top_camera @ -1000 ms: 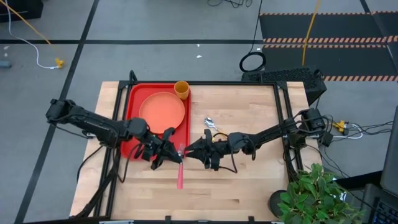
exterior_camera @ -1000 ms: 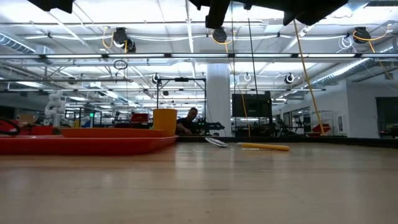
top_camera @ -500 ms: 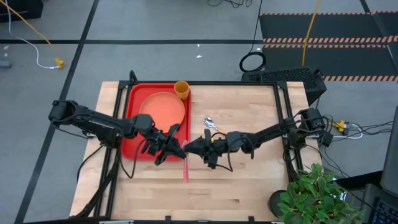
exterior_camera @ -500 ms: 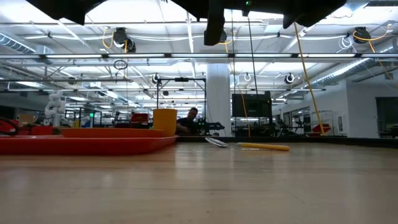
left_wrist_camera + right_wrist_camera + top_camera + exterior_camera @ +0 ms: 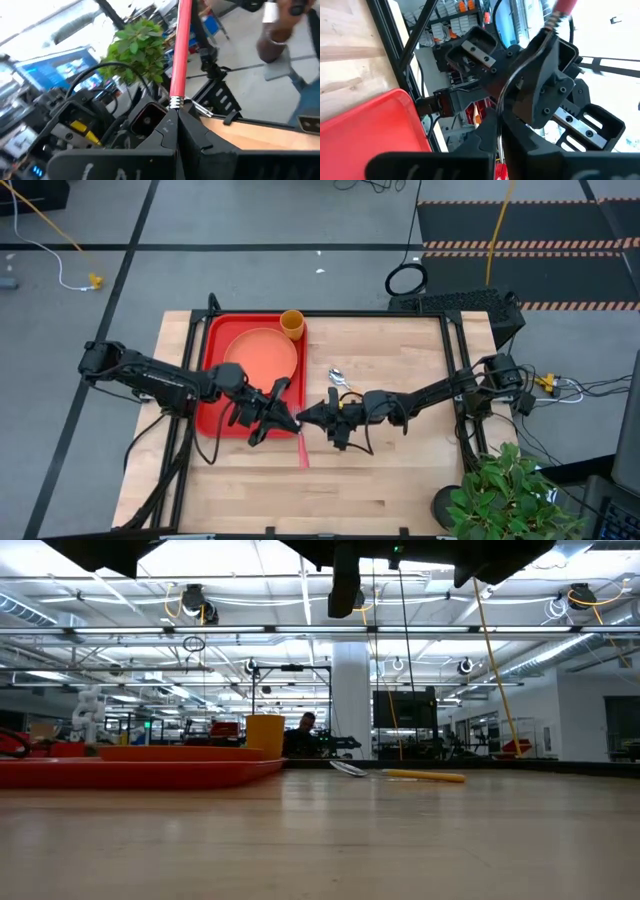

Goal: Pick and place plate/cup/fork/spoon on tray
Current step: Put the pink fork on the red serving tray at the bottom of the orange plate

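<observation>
The fork (image 5: 303, 448) hangs in the air just off the tray's near right corner, its pink-red handle (image 5: 179, 55) toward the table's near edge. My left gripper (image 5: 289, 419) and my right gripper (image 5: 309, 418) meet nose to nose there, both shut on its metal end. The salmon plate (image 5: 262, 355) lies in the red tray (image 5: 213, 345). The orange-yellow cup (image 5: 292, 323) stands at the tray's far right corner. The spoon (image 5: 340, 379) lies on the table, partly under my right arm. My left gripper pinches the fork's metal neck (image 5: 174, 103), just below the handle, between its two fingers, coming level from the table's left. The fork is lifted clear. My right gripper closes its fingers (image 5: 492, 131) on the fork's metal end (image 5: 516, 82), level from the right; its own fingers hide the contact.
Bare wooden table (image 5: 400, 480) stretches to the near and right sides. A potted plant (image 5: 505, 490) stands at the near right corner. Black frame posts (image 5: 462, 370) run along the table's edges.
My left gripper has carried the fork a little toward the table's right edge, up to my right gripper. The handle has swung along with it, still pointing at the near edge. My right gripper has shut on the fork's metal end.
</observation>
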Controlling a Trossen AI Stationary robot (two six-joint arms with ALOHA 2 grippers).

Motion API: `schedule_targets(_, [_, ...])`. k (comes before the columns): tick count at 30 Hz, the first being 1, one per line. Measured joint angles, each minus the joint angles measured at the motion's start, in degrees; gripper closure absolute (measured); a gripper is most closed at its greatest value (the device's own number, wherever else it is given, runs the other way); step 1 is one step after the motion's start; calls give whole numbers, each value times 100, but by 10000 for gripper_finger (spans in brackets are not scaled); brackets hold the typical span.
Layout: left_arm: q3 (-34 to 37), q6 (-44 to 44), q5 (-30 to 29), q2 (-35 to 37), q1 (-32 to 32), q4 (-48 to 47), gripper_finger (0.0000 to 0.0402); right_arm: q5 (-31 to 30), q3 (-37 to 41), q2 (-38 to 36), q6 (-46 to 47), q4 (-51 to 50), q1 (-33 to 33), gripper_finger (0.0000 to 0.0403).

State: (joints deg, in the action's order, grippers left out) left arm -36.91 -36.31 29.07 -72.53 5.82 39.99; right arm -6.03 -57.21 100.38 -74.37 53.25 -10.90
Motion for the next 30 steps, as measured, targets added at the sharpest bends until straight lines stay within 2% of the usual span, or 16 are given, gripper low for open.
schedule_targets(3, [0, 405, -478, 42, 5, 31, 381, -250, 0, -1, 14, 11, 3, 399])
schedule_targets(7, [0, 535, -1263, 279, 86, -263, 332, -748, 0, -4, 7, 17, 33, 401])
schedule_targets(14, [-1, 680, -2854, 1065, 413, -1179, 251, -1422, 0, -48, 173, -505, 163, 402])
schedule_targets(18, [-2, 875, -3349, 1534, 691, -1567, 229, -1811, -2, -55, 607, -788, 401, 402])
schedule_targets(22, [-2, 933, -4048, 1765, 982, -1703, 217, -1775, -2, -52, 1314, -1613, 749, 403])
schedule_targets(26, [-2, 728, -4964, 1717, 1197, -1796, 201, -1495, 0, -52, 1823, -2358, 1015, 403])
schedule_targets(30, [-104, 755, -5596, 1531, 1176, -1997, 174, -1474, -2, -48, 2113, -2807, 1120, 403])
